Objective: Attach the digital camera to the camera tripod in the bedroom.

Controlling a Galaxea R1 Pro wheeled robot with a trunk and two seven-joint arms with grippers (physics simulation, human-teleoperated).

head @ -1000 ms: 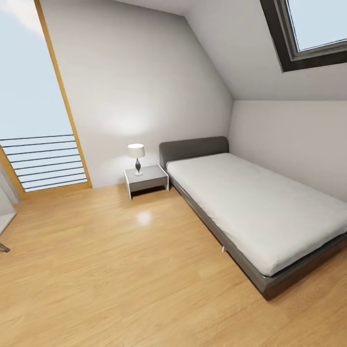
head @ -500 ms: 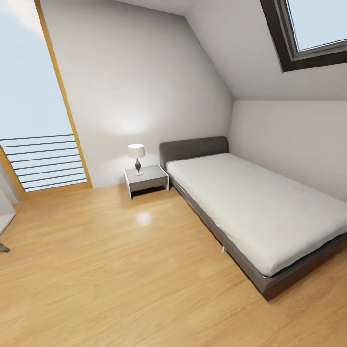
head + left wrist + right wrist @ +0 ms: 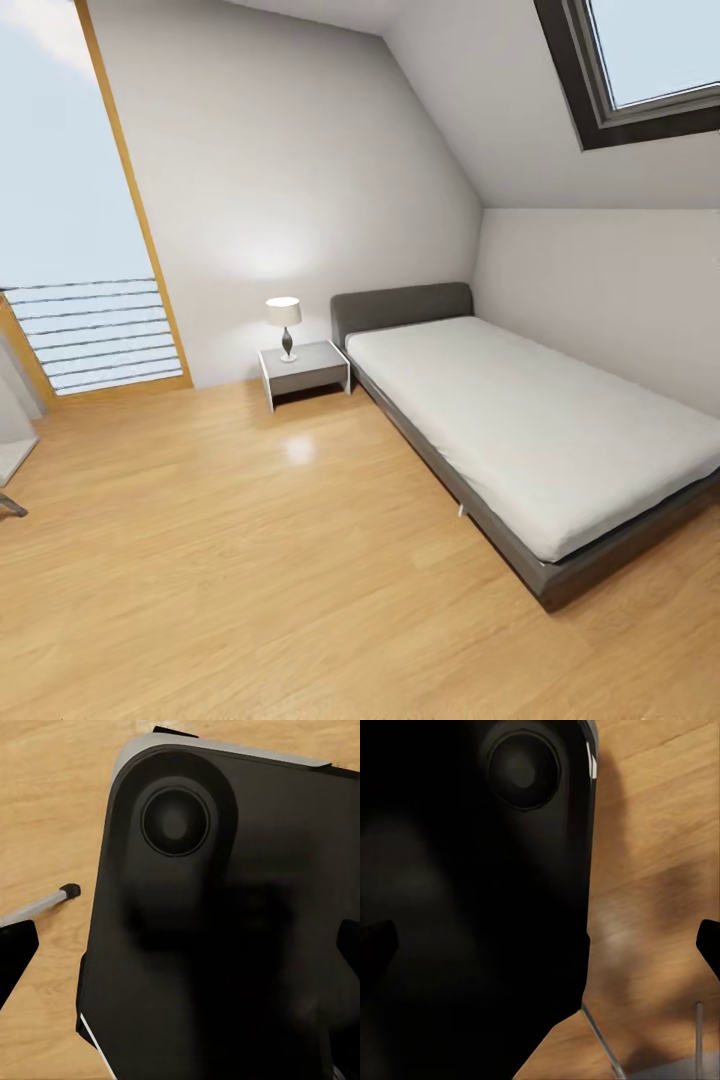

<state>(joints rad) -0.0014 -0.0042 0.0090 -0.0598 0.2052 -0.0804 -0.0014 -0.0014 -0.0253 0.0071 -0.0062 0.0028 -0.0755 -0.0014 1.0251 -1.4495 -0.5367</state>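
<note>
— Bedroom point(image 3: 300, 180) first: where does it lie against the grippers?

— All around them. Both wrist views look down at its wood floor point(image 3: 250, 560), with the robot's own black base point(image 3: 225, 967) between each gripper and the planks.

— And the grippers themselves?

— The left gripper point(image 3: 180, 949) is spread wide. Its dark fingertips point(image 3: 15, 956) sit at opposite edges of the left wrist view with nothing between them. The right gripper point(image 3: 540, 941) is spread the same way and also holds nothing.

— How does the room look?

— Light plank floor, pale grey walls and a sloped ceiling with a dark-framed skylight point(image 3: 640, 70). A grey-framed bed point(image 3: 520, 430) with a white mattress runs along the right wall, its headboard against the far wall. Just beside the headboard stands a small grey nightstand point(image 3: 305, 372), and a white-shaded lamp point(image 3: 284, 322) is upright on it.

— Anything further out?

— A tall wood-framed window point(image 3: 60, 190) with horizontal rails is at far left. In the left wrist view a thin silver rod with a black tip point(image 3: 45, 901) lies on the floor near the base. I cannot tell what it belongs to.
</note>
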